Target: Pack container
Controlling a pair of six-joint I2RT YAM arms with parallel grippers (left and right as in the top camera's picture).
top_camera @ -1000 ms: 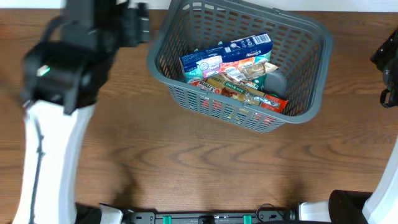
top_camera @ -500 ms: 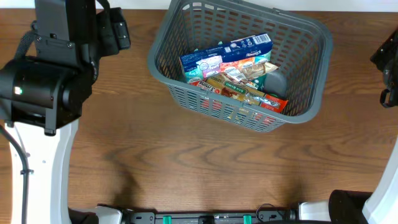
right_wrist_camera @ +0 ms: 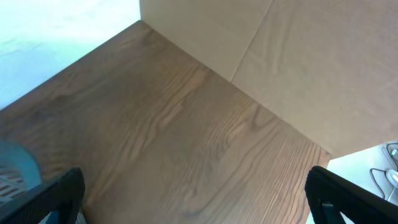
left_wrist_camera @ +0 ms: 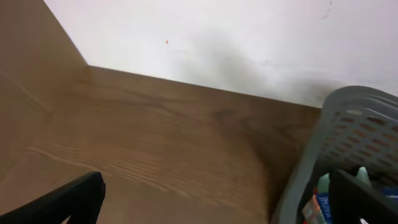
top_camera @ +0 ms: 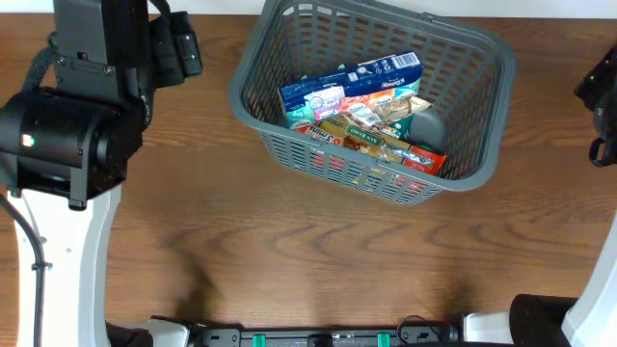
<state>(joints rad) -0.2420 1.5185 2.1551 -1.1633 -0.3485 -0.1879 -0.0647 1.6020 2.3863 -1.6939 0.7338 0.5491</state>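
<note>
Several snack packets (top_camera: pixel 362 111) lie inside the container (top_camera: pixel 386 181), far centre of the counter (top_camera: pixel 289 251), overhead. Left wrist: left fingers (left_wrist_camera: pixel 74 198) spread wide, empty; container at right. Right wrist: right fingers (right_wrist_camera: pixel 56 194) wide, empty, above counter.

The container (top_camera: pixel 289 154) loses its far rim to the overhead view's top edge, and print on the packets (top_camera: pixel 362 96) heaped inside is too small to read — those against its near wall show only through the slots. Left of the container, the left arm (top_camera: pixel 77 125) runs off the bottom edge; to its right, the right arm (top_camera: pixel 600 106) is cut by the side edge.
</note>
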